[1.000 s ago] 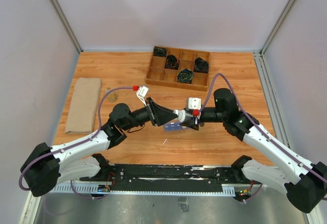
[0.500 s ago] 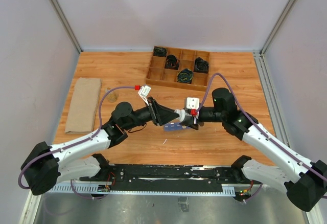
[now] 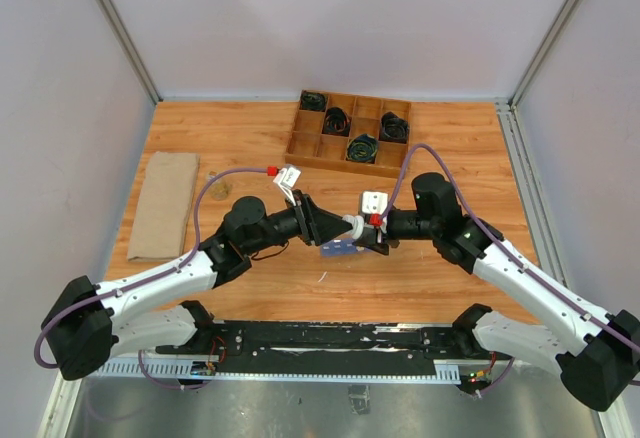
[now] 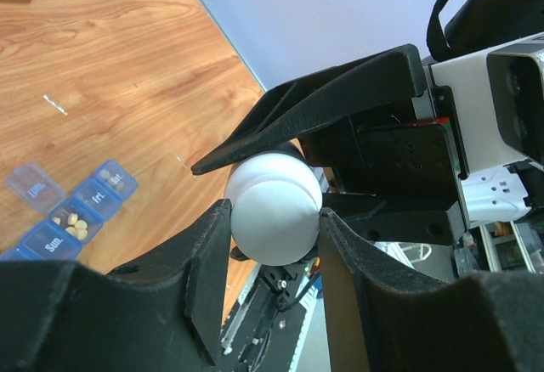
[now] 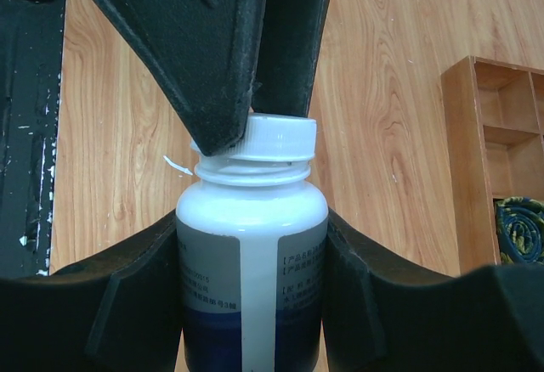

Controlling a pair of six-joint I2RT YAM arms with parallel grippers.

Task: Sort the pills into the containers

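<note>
Right hand (image 5: 252,245) clamps the white bottle (image 5: 229,211) by its body, left hand (image 4: 274,223) pinches its cap (image 4: 274,206), the bottle roughly level between them above the tabletop (image 3: 240,138); blue organizer (image 3: 340,249) lies flat on it just beneath, tan pills (image 4: 72,222) in one open compartment.

Bottle (image 5: 252,262): base cut off by lower edge of right wrist view; print on label too small to read. Cap (image 5: 280,138): left rim hidden behind fingers (image 5: 212,58) of left gripper (image 4: 273,223). Top view: bottle mostly hidden between left gripper and right gripper (image 3: 365,230). Left wrist view: bottle body hidden behind own cap. Pill organizer (image 4: 72,219), left-below bottle there: cut off by left edge, partly behind finger; compartment count cannot tell, pills too small to count. Wooden tray (image 5: 493,160), right of bottle: cut off by right edge.
</note>
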